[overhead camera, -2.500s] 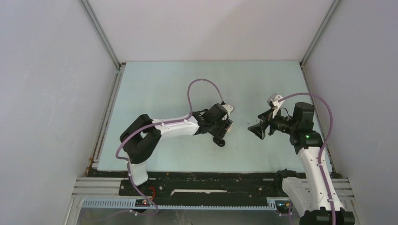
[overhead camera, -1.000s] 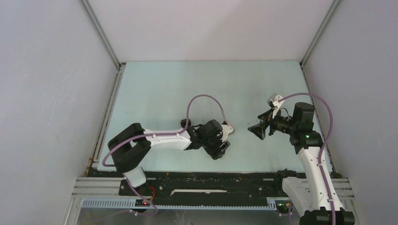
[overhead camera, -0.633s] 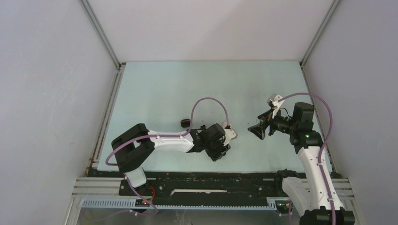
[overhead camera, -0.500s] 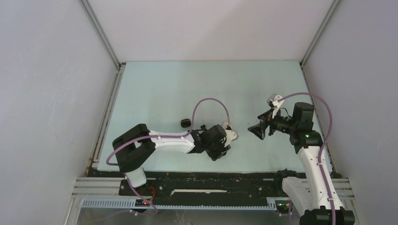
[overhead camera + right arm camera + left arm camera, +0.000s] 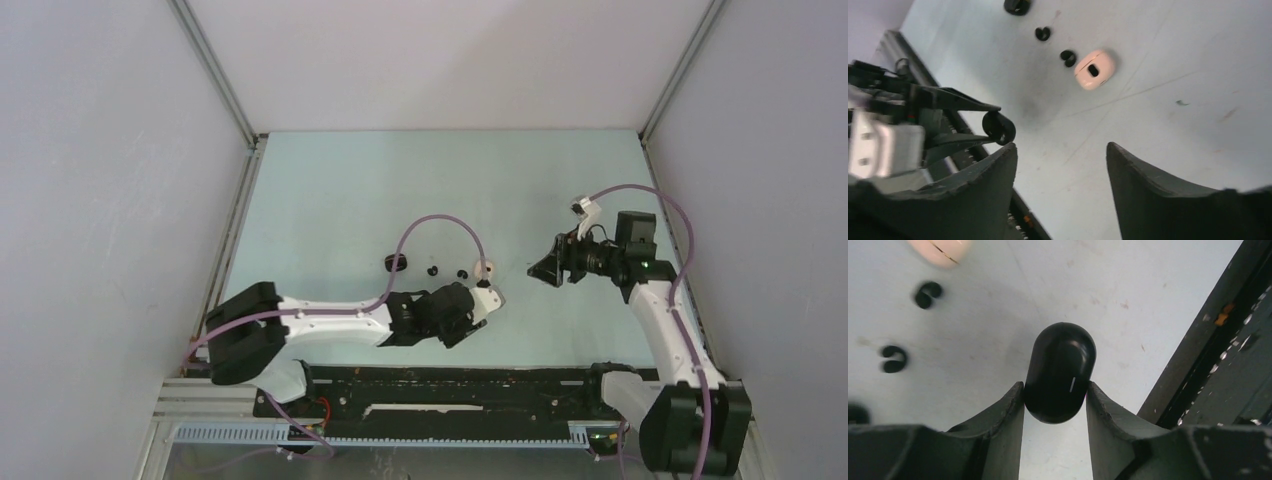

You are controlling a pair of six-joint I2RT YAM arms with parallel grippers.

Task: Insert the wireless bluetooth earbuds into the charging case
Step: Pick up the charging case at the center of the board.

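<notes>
My left gripper [image 5: 1055, 390] is shut on a glossy black pebble-shaped charging case [image 5: 1060, 371] and holds it just above the table near the front edge; both also show in the top view [image 5: 462, 328]. Two tiny curled black earbuds [image 5: 928, 293] [image 5: 894, 358] lie on the table beyond it, and show in the top view [image 5: 432, 271] [image 5: 462, 273] and the right wrist view [image 5: 1042, 33] [image 5: 1067, 57]. My right gripper [image 5: 1061, 146] is open and empty, raised to the right of them [image 5: 543, 270].
A whitish-beige pebble case [image 5: 483, 268] lies just right of the earbuds, also in the right wrist view [image 5: 1093, 70]. A larger black piece [image 5: 394, 262] lies left of them. The black front rail [image 5: 1198, 365] runs close beside the held case.
My left arm has pulled back toward the near edge with the black case in its grip, uncovering the two earbuds and the beige case. My right arm lowered slightly.
</notes>
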